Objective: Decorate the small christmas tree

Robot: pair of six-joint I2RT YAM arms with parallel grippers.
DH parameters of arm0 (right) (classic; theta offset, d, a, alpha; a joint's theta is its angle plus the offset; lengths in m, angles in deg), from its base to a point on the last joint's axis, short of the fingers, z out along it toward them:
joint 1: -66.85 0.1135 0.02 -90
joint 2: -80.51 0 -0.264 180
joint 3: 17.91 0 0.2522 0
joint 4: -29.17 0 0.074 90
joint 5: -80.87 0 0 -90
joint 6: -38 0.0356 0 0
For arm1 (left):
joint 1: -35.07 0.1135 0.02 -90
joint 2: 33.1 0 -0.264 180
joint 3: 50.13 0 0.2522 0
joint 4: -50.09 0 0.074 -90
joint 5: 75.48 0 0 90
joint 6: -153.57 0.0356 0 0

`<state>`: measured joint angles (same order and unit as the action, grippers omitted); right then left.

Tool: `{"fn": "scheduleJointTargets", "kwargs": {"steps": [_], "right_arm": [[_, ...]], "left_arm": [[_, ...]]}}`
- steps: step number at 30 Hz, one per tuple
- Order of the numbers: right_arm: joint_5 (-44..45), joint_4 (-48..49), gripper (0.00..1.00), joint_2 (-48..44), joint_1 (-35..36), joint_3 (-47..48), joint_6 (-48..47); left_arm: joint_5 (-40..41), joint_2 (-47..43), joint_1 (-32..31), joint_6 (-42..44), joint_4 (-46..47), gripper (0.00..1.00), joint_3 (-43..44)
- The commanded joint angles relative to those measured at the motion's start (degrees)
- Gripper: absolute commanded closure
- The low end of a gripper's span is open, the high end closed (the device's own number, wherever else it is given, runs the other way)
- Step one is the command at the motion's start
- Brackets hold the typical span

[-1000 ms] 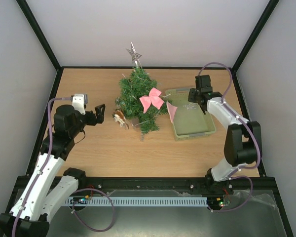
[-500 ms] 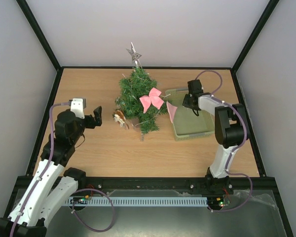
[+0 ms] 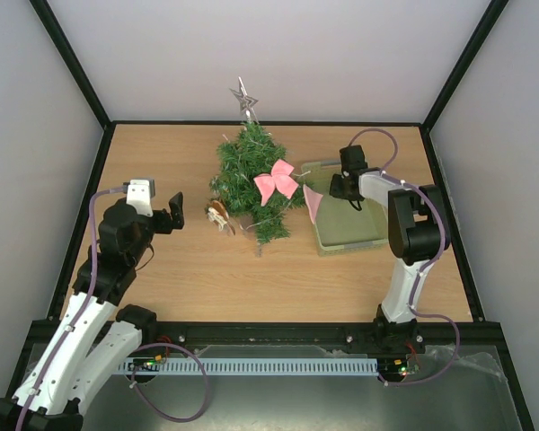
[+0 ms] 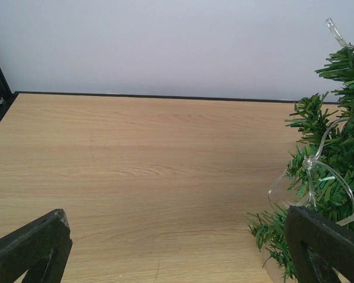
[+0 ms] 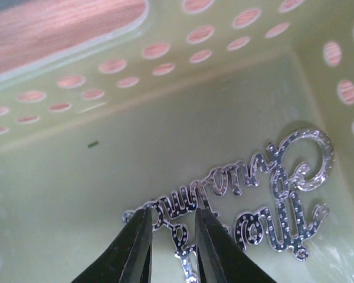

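The small christmas tree [image 3: 247, 175] stands mid-table with a silver star [image 3: 244, 97] on top and a pink bow [image 3: 277, 180] on its right side. Its branches and a clear light string [image 4: 310, 165] fill the right edge of the left wrist view. My right gripper [image 3: 340, 190] reaches into the pale green basket [image 3: 377, 235]. Its jaws [image 5: 172, 215] are narrowly open, straddling a strand of a flat silver script ornament [image 5: 283, 188] lying on the basket floor. My left gripper [image 3: 172, 215] is wide open and empty [image 4: 176, 224], left of the tree.
A small brown and white ornament [image 3: 219, 215] lies on the table between the left gripper and the tree. A pink piece [image 3: 313, 205] leans at the basket's left rim. The perforated basket wall [image 5: 106, 112] stands close behind the right fingers.
My right arm folded in and the gripper moved left and down into the basket, jaws narrowing around the silver ornament. My left gripper drew back slightly to the left.
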<state>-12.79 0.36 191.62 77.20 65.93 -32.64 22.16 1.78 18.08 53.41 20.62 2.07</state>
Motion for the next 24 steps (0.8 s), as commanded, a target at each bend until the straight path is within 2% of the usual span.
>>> {"fn": "scheduleJointTargets", "kwargs": {"steps": [1,6,11,20,22,24], "right_arm": [[-2.3,-4.6,0.81,0.1,-0.1,0.1,-5.4],[-4.9,-7.2,0.8,-0.7,-0.1,-1.1,-9.1],[-2.3,-9.8,0.8,-1.7,-0.1,-2.5,-10.4],[-0.9,-13.0,0.82,-11.0,-0.1,-2.2,-8.7],[1.1,-11.2,0.75,-12.2,-0.1,-2.4,-5.1],[4.5,-9.1,0.64,-12.4,-0.1,-3.1,-0.7]], "left_arm": [[1.1,-0.3,-0.3,0.8,1.8,0.0,-0.6],[1.3,-0.5,-0.5,0.9,1.8,0.0,-0.8],[1.5,-0.8,-0.6,0.9,1.7,0.0,-0.9],[1.5,-0.8,-0.7,0.8,1.8,0.0,-0.8],[1.5,-0.8,-0.7,0.8,1.9,0.0,-0.9],[1.5,-0.8,-0.7,0.8,2.0,0.0,-1.0]]}}
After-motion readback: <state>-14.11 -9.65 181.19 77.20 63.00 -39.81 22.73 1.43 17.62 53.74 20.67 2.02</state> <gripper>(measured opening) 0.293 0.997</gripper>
